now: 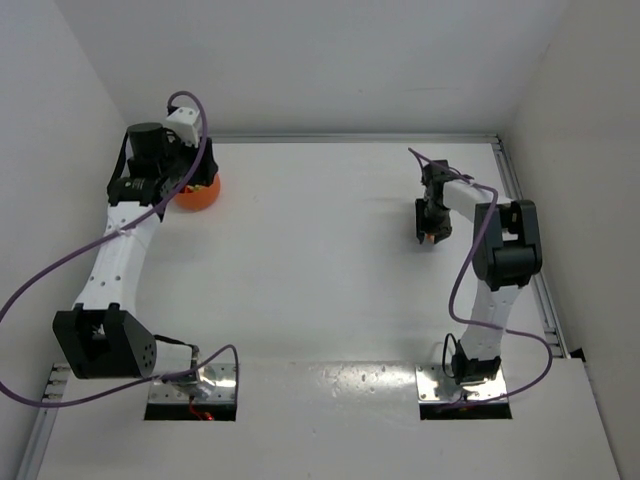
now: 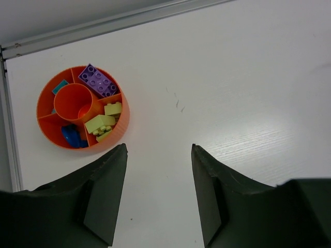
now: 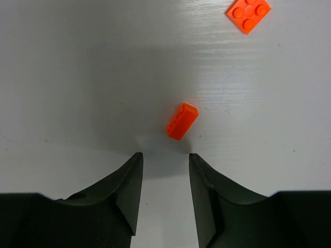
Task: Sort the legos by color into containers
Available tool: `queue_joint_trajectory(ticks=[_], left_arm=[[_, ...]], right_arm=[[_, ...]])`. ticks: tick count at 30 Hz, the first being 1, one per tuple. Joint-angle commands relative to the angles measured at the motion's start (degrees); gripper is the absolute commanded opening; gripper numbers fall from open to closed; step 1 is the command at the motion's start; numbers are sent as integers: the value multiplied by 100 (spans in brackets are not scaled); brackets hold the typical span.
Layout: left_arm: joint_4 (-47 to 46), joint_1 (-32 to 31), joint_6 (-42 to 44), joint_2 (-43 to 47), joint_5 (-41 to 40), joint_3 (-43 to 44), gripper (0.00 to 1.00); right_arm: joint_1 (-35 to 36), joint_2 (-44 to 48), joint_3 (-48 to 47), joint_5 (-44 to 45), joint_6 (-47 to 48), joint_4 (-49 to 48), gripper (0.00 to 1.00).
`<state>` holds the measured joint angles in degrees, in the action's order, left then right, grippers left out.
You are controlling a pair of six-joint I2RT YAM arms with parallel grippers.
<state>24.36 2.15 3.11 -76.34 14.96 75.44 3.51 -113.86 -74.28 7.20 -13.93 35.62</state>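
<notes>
Top view: the left arm [image 1: 115, 260] reaches to the orange bowl [image 1: 205, 195] at the far left, and the right gripper [image 1: 432, 225] is at the far right.

Left wrist view: the left gripper [image 2: 159, 150] is wide and empty. The bowl ahead of it holds a purple brick [image 2: 98, 81] and yellow-green bricks [image 2: 101, 124].

Right wrist view: the claw is moderately apart and empty. One orange brick [image 3: 182, 121] lies just ahead of the fingertips.

Open table [image 1: 320, 260] mid-field; bowl [image 2: 124, 124] blocks far-left corner (by rail [image 2: 103, 23]); orange brick [image 3: 182, 122] just before R jaws.

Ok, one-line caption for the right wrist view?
Open jaws above the white table, one small orange brick lying just ahead of them, a flat four-stud orange brick farther off.
</notes>
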Motion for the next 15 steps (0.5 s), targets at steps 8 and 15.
queue_joint_trajectory(ticks=[8,15], left_arm=[[-151,-136,-92,-136,-142,349,59],[-204,-189,-92,-241,-143,454,59]], right_arm=[[-183,-338,-324,202,-504,-81,40],[-307,-733,-561,255,-505,-81,36]])
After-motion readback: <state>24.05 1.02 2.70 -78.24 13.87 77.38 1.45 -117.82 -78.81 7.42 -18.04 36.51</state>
